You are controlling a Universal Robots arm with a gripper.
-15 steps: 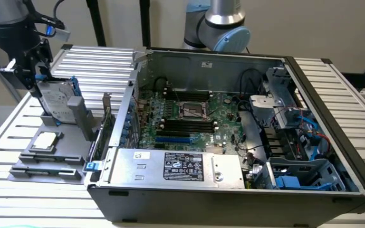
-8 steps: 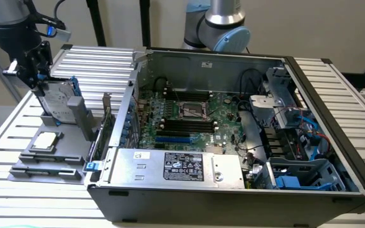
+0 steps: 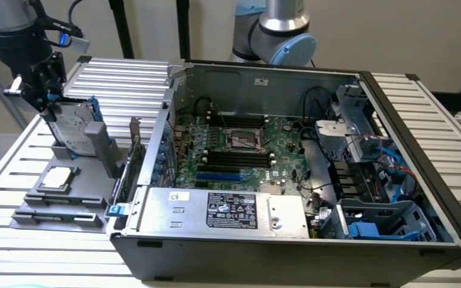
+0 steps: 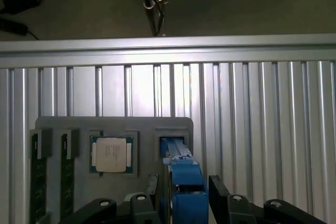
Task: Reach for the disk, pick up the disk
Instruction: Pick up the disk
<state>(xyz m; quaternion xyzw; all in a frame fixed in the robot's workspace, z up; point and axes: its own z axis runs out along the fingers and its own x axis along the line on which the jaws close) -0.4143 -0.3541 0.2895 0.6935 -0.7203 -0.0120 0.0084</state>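
Since the gripper (image 3: 52,103) is set over the upper edge of the disk (image 3: 74,129), the reaching part of the task is judged to be done. On the exterior view's left, the disk is seen standing on edge, leaning a little, in a grey fixture tray (image 3: 94,180) that lies on the slatted table (image 3: 118,78) just beside the open computer case (image 3: 295,252). Its silver face and white label are turned towards the camera, and its blue bracket runs along the edge nearer the case.

In the wrist view the disk (image 4: 184,179) is seen edge-on, rising from a slot in the tray into the gripper. The two black fingers (image 4: 219,195) stand on either side of it, with a gap to be made out beside the left one. Whether the grasp is closed on the disk, and how firmly, cannot be told.

The lower edge of the disk is seen at, or just inside, the slot, so the lift is judged as not carried through; whether the disk is free of the slot cannot be told. The small square chip (image 3: 57,177) lies in its own pocket beside the slot, apart from the gripper. What is left, as far as can be judged, is the raising of the disk clear of the tray, after any closing of the grasp that may still be needed.
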